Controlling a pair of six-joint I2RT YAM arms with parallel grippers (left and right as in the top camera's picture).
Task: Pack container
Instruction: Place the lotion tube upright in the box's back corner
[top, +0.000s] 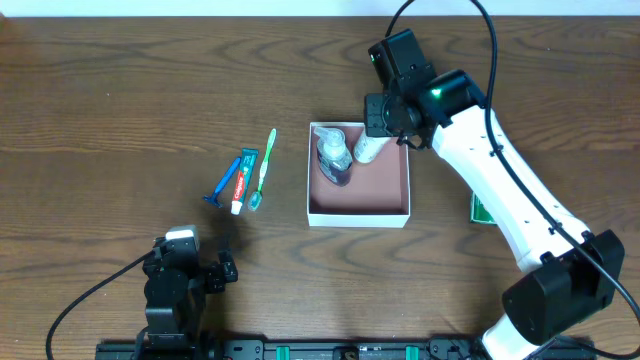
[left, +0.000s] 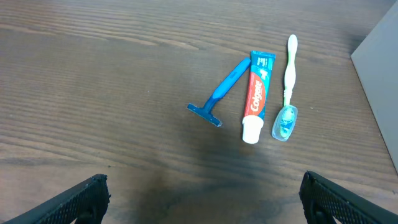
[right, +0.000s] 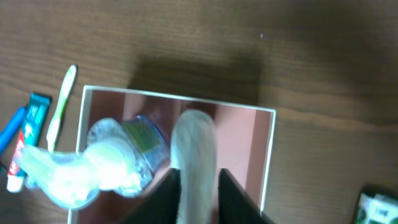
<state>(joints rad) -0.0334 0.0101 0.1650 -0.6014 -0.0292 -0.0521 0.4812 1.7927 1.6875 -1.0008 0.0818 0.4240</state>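
Note:
The container (top: 390, 200), a shallow white-walled box with a dusty pink inside, sits mid-table; it also shows in the right wrist view (right: 261, 155). A clear pump bottle (top: 334, 157) lies in its left part (right: 118, 155). My right gripper (top: 385, 125) is opening at a white tube-like bottle (top: 369, 148) in the box's far right part (right: 194, 149). A blue razor (left: 219, 93), a red toothpaste tube (left: 255, 93) and a green toothbrush (left: 288, 81) lie on the table left of the box. My left gripper (left: 202, 193) is open and empty, near the front edge.
A green packet (top: 480, 208) lies right of the box, partly under the right arm; its corner shows in the right wrist view (right: 378, 208). The table is dark wood.

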